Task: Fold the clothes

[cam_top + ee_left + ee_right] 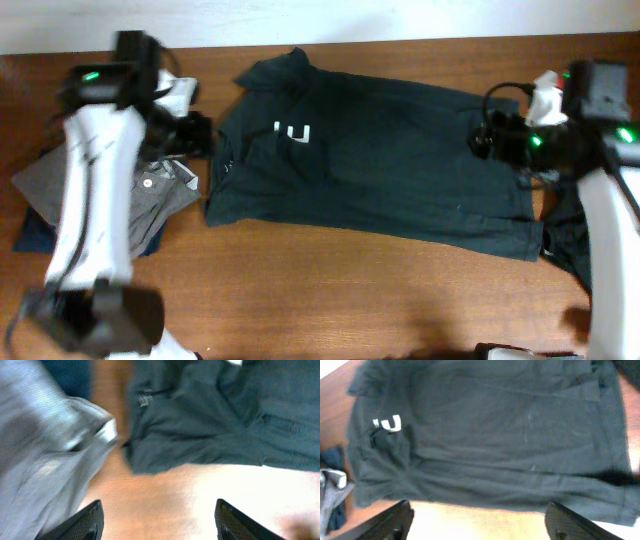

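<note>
A dark green polo shirt (370, 160) with a white logo lies spread flat across the middle of the wooden table; it also shows in the left wrist view (210, 415) and the right wrist view (490, 435). My left gripper (157, 522) is open and empty, above bare table beside the shirt's collar end. My right gripper (480, 522) is open and empty, above the table near the shirt's hem end. In the overhead view the left gripper (195, 135) is at the shirt's left edge and the right gripper (485, 135) at its right edge.
A pile of grey (60, 180) and dark blue (35, 235) clothes lies at the left; the grey garment also shows in the left wrist view (45, 445). Another dark garment (570, 245) lies at the right edge. The wooden table (330, 290) stretches along the front.
</note>
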Robot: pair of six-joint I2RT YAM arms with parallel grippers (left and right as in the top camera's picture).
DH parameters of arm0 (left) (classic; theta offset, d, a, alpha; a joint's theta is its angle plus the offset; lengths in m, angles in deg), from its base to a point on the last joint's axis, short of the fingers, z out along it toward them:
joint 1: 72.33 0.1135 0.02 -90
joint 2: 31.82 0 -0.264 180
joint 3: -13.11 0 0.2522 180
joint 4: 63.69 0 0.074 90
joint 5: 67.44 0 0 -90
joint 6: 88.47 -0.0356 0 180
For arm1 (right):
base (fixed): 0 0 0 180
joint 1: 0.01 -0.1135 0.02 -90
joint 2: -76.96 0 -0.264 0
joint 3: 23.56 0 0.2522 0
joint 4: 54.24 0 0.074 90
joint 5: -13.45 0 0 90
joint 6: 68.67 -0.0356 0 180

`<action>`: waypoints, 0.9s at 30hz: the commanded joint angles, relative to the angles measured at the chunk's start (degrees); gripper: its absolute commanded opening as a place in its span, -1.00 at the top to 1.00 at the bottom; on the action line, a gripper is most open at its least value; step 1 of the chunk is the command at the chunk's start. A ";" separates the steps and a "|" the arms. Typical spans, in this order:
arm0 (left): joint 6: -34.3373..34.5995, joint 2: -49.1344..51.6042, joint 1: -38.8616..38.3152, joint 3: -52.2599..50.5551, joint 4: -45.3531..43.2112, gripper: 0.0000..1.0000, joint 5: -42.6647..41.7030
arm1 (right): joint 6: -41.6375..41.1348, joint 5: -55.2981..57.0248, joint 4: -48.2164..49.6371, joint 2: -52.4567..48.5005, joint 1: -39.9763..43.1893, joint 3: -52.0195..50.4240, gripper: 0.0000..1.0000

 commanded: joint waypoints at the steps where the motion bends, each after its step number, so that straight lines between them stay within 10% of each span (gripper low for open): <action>1: 4.46 -8.41 1.57 1.90 2.58 -0.41 5.22 | 0.26 3.45 -3.54 6.47 -0.07 1.46 -0.86; 10: 4.42 -12.59 -1.86 -7.61 4.31 -0.54 3.82 | -3.13 10.05 -11.13 9.38 -0.07 -3.19 -0.98; 27: 4.85 -9.16 -8.94 -52.85 -36.81 -0.68 2.75 | -2.43 4.31 1.40 -0.13 10.82 -24.13 -0.98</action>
